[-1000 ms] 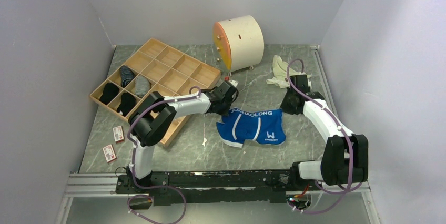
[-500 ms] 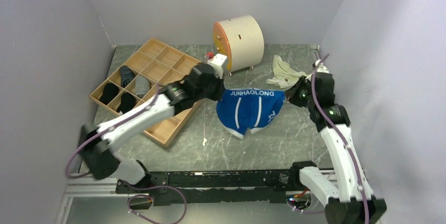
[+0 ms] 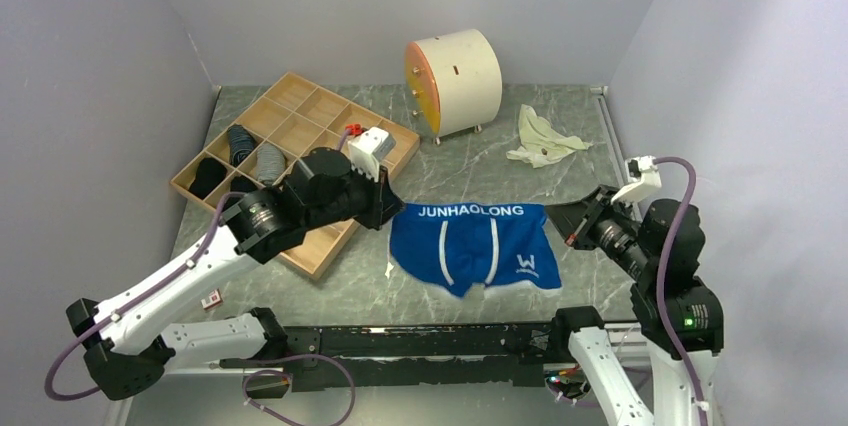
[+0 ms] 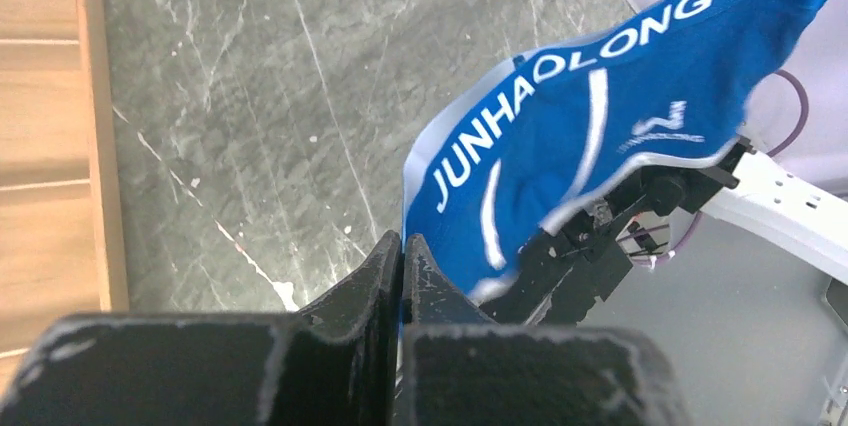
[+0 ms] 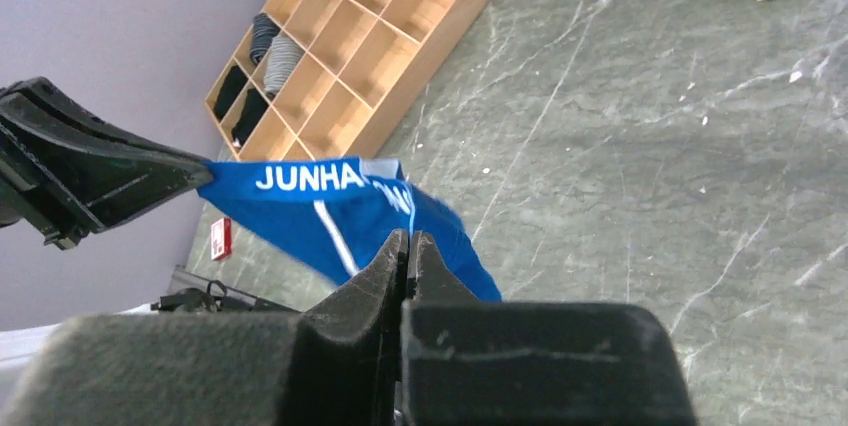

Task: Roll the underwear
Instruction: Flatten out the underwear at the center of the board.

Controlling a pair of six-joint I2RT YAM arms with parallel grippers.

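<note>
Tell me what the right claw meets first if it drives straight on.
The blue underwear it is shut on, stretched just ahead of the right claw. Beyond that, likely the table; depth is unclear.

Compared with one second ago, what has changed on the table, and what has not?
The underwear was carried toward the far side, then drawn back toward the near edge and raised. The left gripper and right gripper still hold its waistband, now stretched taut between them; nothing was let go. The wooden tray, drum and white cloth did not move.
</note>
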